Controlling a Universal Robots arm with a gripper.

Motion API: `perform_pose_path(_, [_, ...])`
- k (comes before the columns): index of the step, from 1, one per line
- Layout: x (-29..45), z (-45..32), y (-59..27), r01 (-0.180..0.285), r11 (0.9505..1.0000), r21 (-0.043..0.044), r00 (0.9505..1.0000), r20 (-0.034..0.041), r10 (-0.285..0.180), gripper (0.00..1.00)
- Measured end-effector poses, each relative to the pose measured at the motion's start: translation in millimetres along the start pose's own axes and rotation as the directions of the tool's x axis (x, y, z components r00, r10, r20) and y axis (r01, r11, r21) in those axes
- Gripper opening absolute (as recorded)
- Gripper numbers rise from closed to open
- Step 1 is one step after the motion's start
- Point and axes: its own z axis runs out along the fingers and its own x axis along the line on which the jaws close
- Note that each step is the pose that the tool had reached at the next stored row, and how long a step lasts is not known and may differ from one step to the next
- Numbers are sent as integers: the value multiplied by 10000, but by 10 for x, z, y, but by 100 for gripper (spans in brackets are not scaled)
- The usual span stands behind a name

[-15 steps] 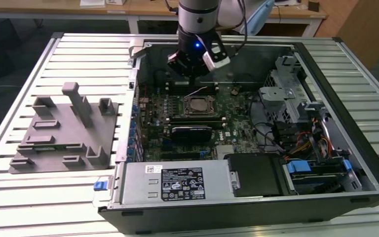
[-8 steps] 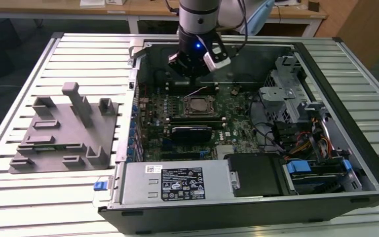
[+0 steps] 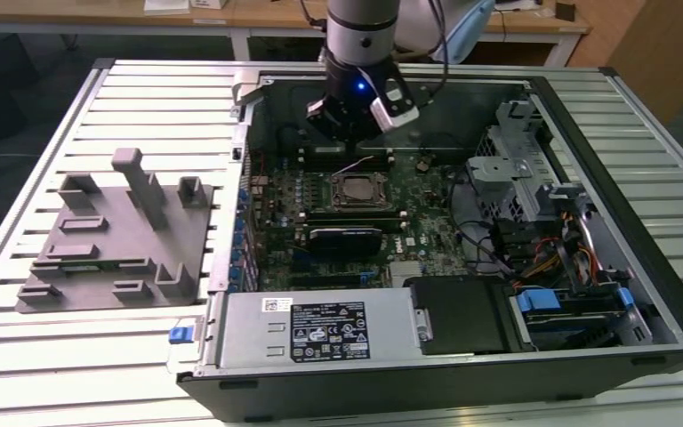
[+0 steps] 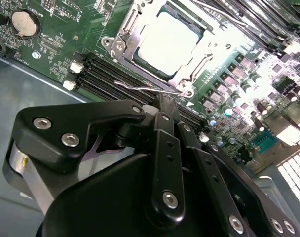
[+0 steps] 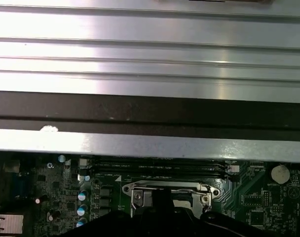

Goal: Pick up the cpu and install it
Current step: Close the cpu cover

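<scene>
You have an open computer case (image 3: 626,294) lying on a slatted metal table (image 3: 33,356). Inside it sits a green motherboard (image 3: 425,222), with a socket frame (image 3: 362,191) near its middle and black memory slots (image 4: 105,79) just beside that frame. A coin battery (image 4: 24,22) sits on the board, apart from the slots. The power supply (image 3: 317,329) fills the case's near corner. At the exterior view's left, a grey fixture (image 3: 116,240) stands on the table beside the case.

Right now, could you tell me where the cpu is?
The cpu sits in the socket frame on the motherboard, mid-case in the exterior view, just below the gripper.
</scene>
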Motion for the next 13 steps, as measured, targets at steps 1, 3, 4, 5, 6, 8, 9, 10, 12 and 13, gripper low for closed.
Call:
perform_pose_path(1, [-10,7,1,4,10000,1,10000,-2,-4,11])
perform_pose_path(3, [-26,19,9,10,10000,0,10000,-1,-10,11])
perform_pose_path(4, [-29,24,13,11,10000,0,10000,-1,-11,11])
perform_pose_path(5, [-32,31,18,14,10000,0,10000,-1,-14,11])
perform_pose_path(6, [-33,39,22,19,10000,0,10000,-1,-19,11])
perform_pose_path(8, [-41,46,32,49,10000,1,10000,-4,-49,11])
perform_pose_path(9, [-44,50,34,70,10000,0,10000,-5,-70,11])
perform_pose_path(10, [-47,54,36,93,10000,-1,10000,-6,-93,11])
perform_pose_path(12, [-51,64,38,187,9998,-2,9998,-12,-187,11])
perform_pose_path(13, [-52,69,37,267,9996,-2,9996,-18,-267,11])
